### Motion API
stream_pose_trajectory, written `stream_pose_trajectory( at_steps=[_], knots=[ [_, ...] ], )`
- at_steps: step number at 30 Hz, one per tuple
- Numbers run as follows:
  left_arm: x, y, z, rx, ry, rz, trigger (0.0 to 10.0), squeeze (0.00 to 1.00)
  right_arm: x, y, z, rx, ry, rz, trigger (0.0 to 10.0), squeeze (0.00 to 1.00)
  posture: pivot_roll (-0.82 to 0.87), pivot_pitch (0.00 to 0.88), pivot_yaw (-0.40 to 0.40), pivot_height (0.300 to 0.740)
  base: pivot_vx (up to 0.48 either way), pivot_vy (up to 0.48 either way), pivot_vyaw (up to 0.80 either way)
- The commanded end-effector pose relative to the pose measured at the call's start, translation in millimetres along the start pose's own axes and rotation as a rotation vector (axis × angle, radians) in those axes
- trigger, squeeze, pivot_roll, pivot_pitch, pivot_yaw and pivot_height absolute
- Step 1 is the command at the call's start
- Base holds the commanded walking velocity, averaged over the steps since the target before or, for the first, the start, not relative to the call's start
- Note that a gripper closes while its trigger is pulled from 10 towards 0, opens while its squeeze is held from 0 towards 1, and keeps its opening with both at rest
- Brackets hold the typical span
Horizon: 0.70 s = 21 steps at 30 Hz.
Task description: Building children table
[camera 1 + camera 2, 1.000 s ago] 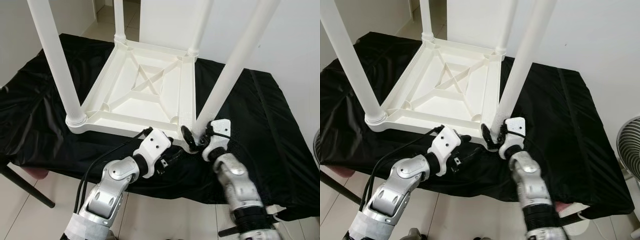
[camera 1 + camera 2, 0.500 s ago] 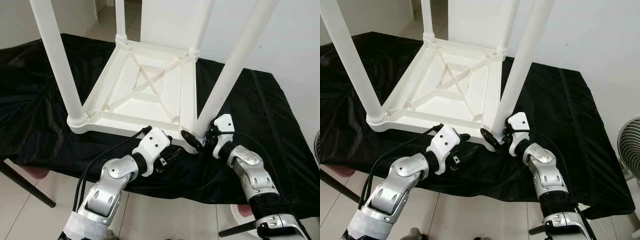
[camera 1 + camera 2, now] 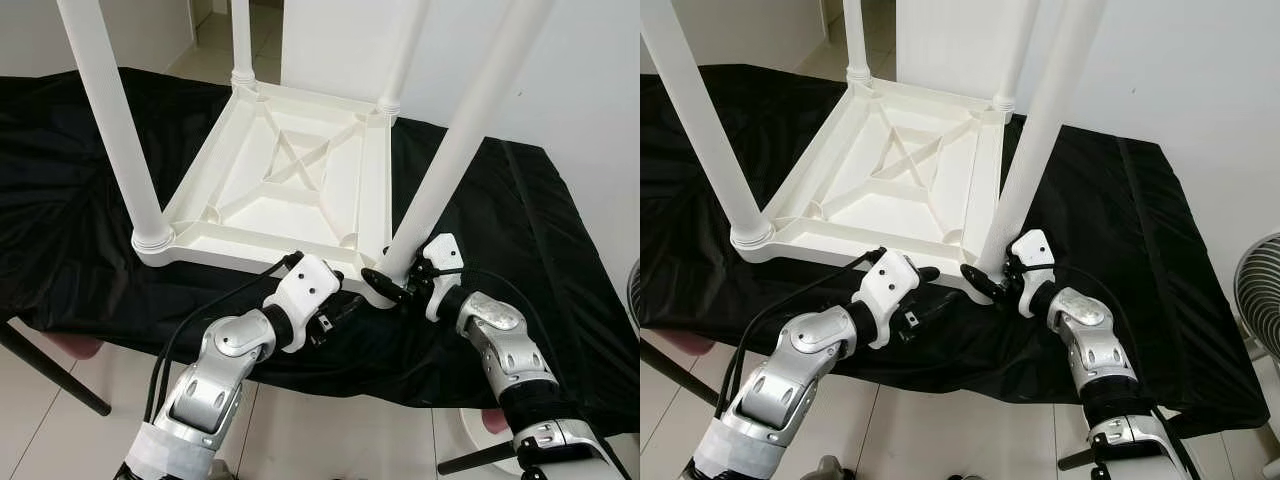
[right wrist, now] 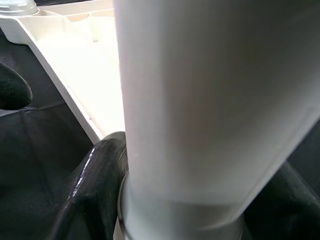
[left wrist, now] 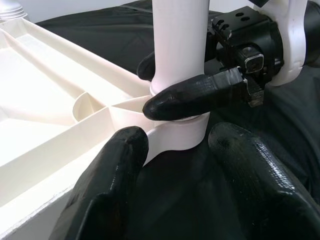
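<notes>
While the right gripper (image 3: 385, 283) clasps the table leg (image 3: 455, 150), left gripper (image 5: 182, 165) gapes nearby.

A bench is seen draped in a wrinkled, glossy black cloth (image 3: 90, 170) that hangs over its near edge. A dark bench leg (image 3: 50, 375) slants down to the floor at the robot's left. The floor (image 3: 60, 440) is laid with pale, light-coloured tiles with thin grout lines. A plain white wall (image 3: 590, 90) is seen behind and to the right. A fan's round wire grille (image 3: 1258, 290) is partly seen at the right edge. Even, bright light is noted.
</notes>
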<state>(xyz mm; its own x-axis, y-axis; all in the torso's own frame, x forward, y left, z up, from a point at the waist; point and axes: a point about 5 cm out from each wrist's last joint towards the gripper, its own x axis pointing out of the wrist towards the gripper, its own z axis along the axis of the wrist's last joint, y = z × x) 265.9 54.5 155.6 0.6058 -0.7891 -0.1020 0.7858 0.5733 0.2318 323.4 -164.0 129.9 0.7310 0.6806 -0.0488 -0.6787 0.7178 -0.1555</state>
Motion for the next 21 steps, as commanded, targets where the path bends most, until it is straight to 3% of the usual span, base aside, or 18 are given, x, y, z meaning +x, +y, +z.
stream_pose_trajectory(
  at_steps=[1, 4, 5, 14, 16, 17, 18, 20, 21],
  knots=[
    [0.4, 0.1, -1, 0.000, 0.010, 0.037, 10.0, 0.00, -0.6, 3.0, -9, 0.031, 0.030, -0.031, 10.0, 0.00, 0.14, 0.074, -0.071, 0.740, 0.000, 0.000, 0.00],
    [0.6, -0.1, -1, 0.000, 0.010, 0.036, 10.0, 0.00, 1.0, 2.7, -10, 0.037, 0.034, -0.068, 10.0, 0.00, 0.14, 0.074, -0.071, 0.740, 0.000, 0.000, 0.00],
    [-0.1, -0.7, -1, -0.001, 0.011, 0.035, 10.0, 0.00, 4.3, 3.1, -13, 0.039, 0.052, -0.151, 10.0, 0.00, 0.15, 0.080, -0.073, 0.740, 0.000, 0.000, 0.00],
    [-1.8, -2.6, -2, -0.004, 0.016, 0.032, 10.0, 0.00, 13.3, 12.9, -16, 0.100, 0.056, -0.367, 10.0, 0.00, 0.15, 0.082, -0.075, 0.740, 0.000, 0.000, 0.00],
    [-2.3, -3.1, -2, -0.003, 0.019, 0.031, 10.0, 0.00, 13.5, 14.4, -16, 0.144, 0.038, -0.494, 10.0, 0.00, 0.15, 0.079, -0.075, 0.740, 0.000, 0.000, 0.00],
    [-2.3, -3.1, -2, -0.003, 0.019, 0.031, 10.0, 0.00, 13.5, 14.4, -16, 0.144, 0.038, -0.494, 10.0, 0.00, 0.15, 0.079, -0.075, 0.740, 0.000, 0.000, 0.00],
    [-2.2, -3.4, -2, -0.004, 0.018, 0.030, 10.0, 0.00, 11.3, 18.3, -15, 0.202, 0.004, -0.654, 10.0, 0.00, 0.15, 0.072, -0.080, 0.740, 0.000, 0.000, 0.00],
    [-1.5, -3.9, -2, -0.003, 0.017, 0.028, 10.0, 0.00, 7.9, 22.0, -14, 0.222, -0.014, -0.779, 10.0, 0.00, 0.15, 0.070, -0.081, 0.740, 0.000, 0.000, 0.00],
    [-1.5, -3.9, -2, -0.003, 0.017, 0.028, 10.0, 0.00, 7.9, 22.0, -14, 0.222, -0.014, -0.779, 10.0, 0.00, 0.15, 0.070, -0.081, 0.740, 0.000, 0.000, 0.00]
  ],
)
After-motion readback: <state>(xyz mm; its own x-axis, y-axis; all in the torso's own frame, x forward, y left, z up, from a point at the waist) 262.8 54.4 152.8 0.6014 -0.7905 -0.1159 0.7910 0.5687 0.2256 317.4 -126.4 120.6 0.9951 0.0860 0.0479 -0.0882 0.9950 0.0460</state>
